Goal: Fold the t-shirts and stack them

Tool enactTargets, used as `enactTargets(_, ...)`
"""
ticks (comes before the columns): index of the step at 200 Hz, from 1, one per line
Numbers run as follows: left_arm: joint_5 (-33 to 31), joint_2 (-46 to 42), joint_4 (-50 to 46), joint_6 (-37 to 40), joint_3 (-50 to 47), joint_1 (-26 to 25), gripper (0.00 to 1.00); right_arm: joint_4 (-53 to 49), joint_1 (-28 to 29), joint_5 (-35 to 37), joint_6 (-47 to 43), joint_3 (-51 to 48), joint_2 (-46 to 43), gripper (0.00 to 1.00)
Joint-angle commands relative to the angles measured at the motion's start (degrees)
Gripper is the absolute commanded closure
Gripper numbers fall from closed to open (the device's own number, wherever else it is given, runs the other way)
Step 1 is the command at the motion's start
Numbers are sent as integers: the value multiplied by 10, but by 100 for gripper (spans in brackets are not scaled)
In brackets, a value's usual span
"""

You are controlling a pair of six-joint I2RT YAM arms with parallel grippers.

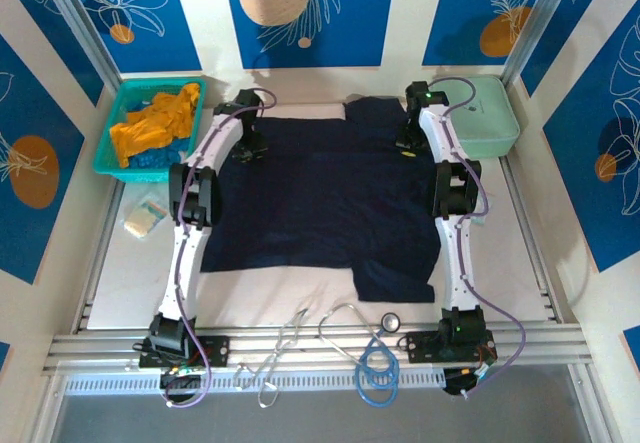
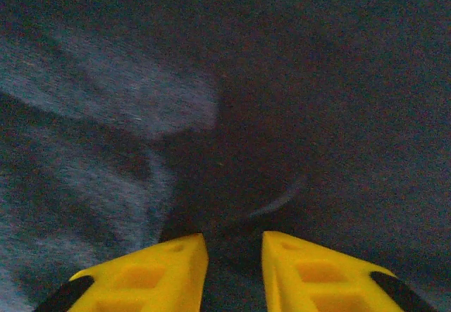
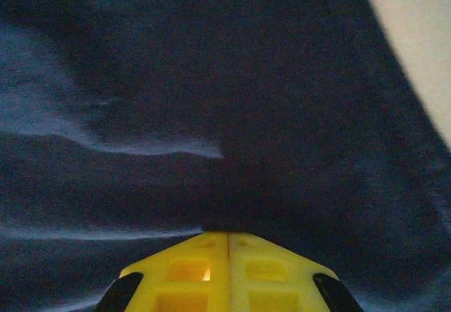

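Observation:
A large dark navy t-shirt [image 1: 320, 203] lies spread flat over the middle of the table. My left gripper [image 1: 250, 151] is down on its far left corner. In the left wrist view the yellow fingers [image 2: 235, 245] stand a little apart, with navy cloth [image 2: 282, 79] under the gap. My right gripper [image 1: 406, 145] is at the shirt's far right corner. Its fingers [image 3: 229, 234] are pressed together right at a ridge of the navy cloth [image 3: 211, 79]. A crumpled mustard-orange t-shirt [image 1: 155, 123] lies in the teal basket [image 1: 112, 163].
A mint-green hard case [image 1: 490, 113] sits at the back right, close to my right arm. A small pale packet [image 1: 143, 221] lies left of the shirt. A blue stethoscope lies along the front rail. Bare table [image 3: 423, 30] shows past the shirt's edge.

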Motion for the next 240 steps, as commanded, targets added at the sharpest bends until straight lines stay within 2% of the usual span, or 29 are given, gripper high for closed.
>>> enactTargets(1, 24, -25, -4, 17, -30, 7, 60, 8, 8, -17, -21, -28, -75, 100)
enactTargets(35, 23, -157, 22, 32, -106, -16, 46, 53, 32, 22, -3, -218, -264, 100)
enactTargets(53, 8, -248, 30, 36, -184, -29, 45, 79, 46, 38, 21, -364, -378, 100)
enactTargets(68, -2, -321, 33, 37, -272, -39, 45, 100, 58, 25, 43, -493, -461, 100)
enactTargets(93, 6, -418, 59, 32, -452, -53, 62, 136, 83, -3, 75, -687, -556, 100)
enactTargets(120, 15, -480, 125, 16, -626, -66, 79, 181, 108, -21, 106, -824, -602, 100)
enactTargets(142, 3, -491, 170, 0, -702, -67, 90, 212, 117, -21, 129, -884, -609, 100)
enactTargets(157, -16, -489, 185, -8, -726, -67, 93, 223, 122, -21, 136, -903, -603, 100)
enactTargets(204, -69, -476, 189, -21, -755, -66, 95, 238, 134, -15, 145, -920, -572, 100)
enactTargets(240, -97, -433, 180, -16, -738, -64, 95, 236, 133, -8, 142, -897, -527, 100)
